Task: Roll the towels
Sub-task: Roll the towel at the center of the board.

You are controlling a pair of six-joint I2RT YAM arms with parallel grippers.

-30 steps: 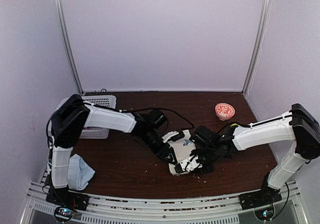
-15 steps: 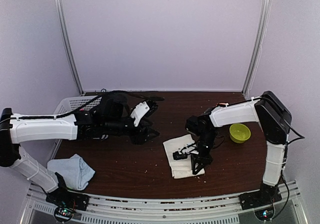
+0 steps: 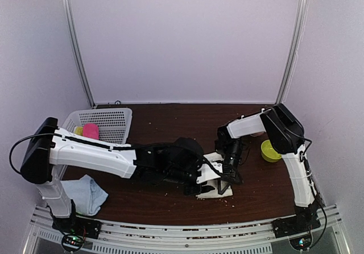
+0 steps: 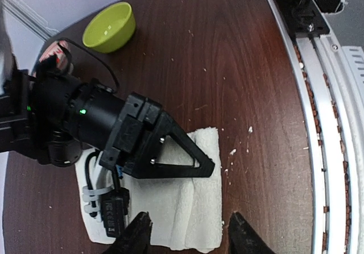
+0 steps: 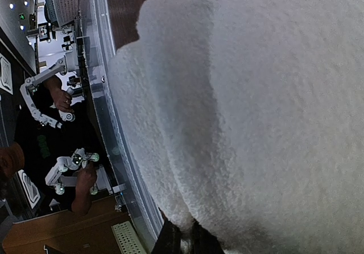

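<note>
The cream-white towel point(image 4: 190, 208) lies in soft folds on the tabletop point(image 4: 239, 66), right under both sets of jaws. The left jaws stand about half open over one end of it, with a finger point(image 4: 139, 234) on each side, and they hold nothing. The right jaws are shut tight and lie low across the top of the towel, with their tips by its side edge; I cannot tell if any cloth is caught in them. The pale blue towel point(image 3: 90, 194) sits in a loose heap well apart from both jaws, back by the left arm's base.

The left arm point(image 3: 91, 152) stretches long and low across the tabletop to the middle; the right arm point(image 3: 284, 134) bends up high at the elbow and points down and in.

The metal rail point(image 4: 324, 123) along the tabletop's front edge runs near the left jaws on one side; on their other side there is bare brown wood dotted with crumbs. A green bowl point(image 3: 272, 150) sits behind the right jaws, near but not touching. A white basket point(image 3: 114, 120) holding a pink roll point(image 3: 91, 131) and a yellow roll point(image 3: 78, 130) stands well apart from both jaws.
</note>
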